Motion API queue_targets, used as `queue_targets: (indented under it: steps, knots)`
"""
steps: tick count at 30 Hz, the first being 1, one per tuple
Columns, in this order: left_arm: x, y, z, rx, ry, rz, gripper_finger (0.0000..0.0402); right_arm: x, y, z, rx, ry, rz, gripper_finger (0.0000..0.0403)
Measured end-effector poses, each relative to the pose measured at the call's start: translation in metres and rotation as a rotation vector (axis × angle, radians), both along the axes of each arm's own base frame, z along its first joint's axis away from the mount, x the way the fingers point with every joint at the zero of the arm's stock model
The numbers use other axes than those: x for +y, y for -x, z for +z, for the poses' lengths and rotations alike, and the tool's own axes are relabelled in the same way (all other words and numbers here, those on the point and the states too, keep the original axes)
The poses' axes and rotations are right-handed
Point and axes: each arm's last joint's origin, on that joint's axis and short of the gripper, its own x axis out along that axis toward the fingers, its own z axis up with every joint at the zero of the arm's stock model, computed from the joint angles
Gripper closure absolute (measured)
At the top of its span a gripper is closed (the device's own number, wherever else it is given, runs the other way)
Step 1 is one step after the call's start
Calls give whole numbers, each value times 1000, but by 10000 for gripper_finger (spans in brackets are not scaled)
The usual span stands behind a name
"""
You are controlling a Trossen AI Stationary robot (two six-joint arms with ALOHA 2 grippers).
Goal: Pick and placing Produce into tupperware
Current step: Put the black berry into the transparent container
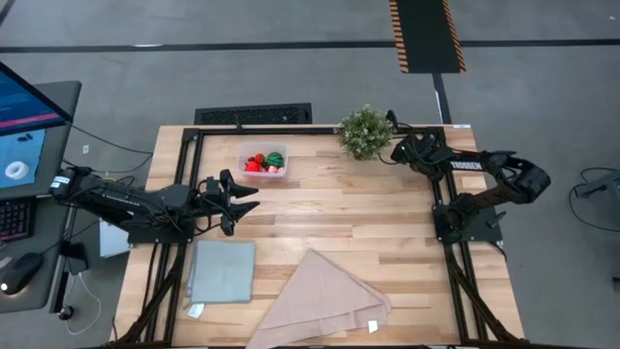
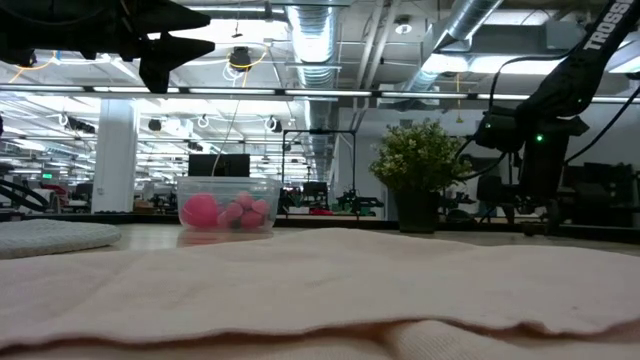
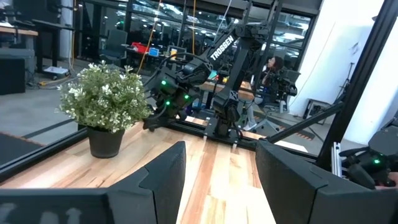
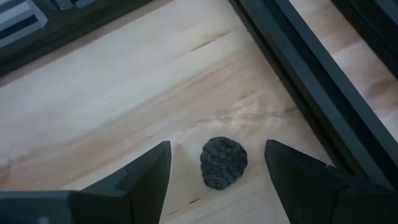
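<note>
- Most produce [image 1: 263,163] already sits in the tupperware [image 1: 244,155] at the back left of the counter [image 1: 329,223]: red and pink pcs plus one round green; low view shows pink pcs piled against the clear wall.
- One dark, bumpy piece [image 4: 223,162] lies loose on the wood near the back right corner, close to the black frame rail; prob. a berry, can't be sure.
- Right hand [image 4: 217,168] hovers over that piece, fingers spread wide w/ the piece between them, nothing gripped. High view puts this hand [image 1: 399,147] just beside the potted plant [image 1: 364,132].
- Left hand [image 1: 237,199] is raised above the counter, in front of the tupperware and apart from it, fingers open, empty; looks to be waiting.
- Judgement: task nearly done. Left to do: close on the dark piece, carry it across to the tupperware, drop it in.
- No other loose produce seen; grey-blue cloth [image 1: 221,271] and beige cloth [image 1: 325,301] at the front could hide smth.
</note>
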Motion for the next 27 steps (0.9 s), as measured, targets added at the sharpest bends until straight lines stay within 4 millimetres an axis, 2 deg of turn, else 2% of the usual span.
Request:
queue_targets:
  steps: [5, 14, 17, 20, 27]
  knots:
    - [0, 0, 0, 0, 0, 3, 218, 0, 0, 0, -1, -3, 2, 154]
    - [0, 0, 0, 0, 0, 3, 218, -1, -1, 1, -3, 0, 27, 267]
    - [0, 0, 0, 0, 0, 3, 218, -1, -1, 1, -10, -4, 31, 293]
    - [0, 0, 0, 0, 0, 2, 218, 0, -2, 1, -12, -11, 36, 295]
    - [0, 0, 0, 3, 5, -6, 218, 12, -6, -1, 45, -76, 91, 269]
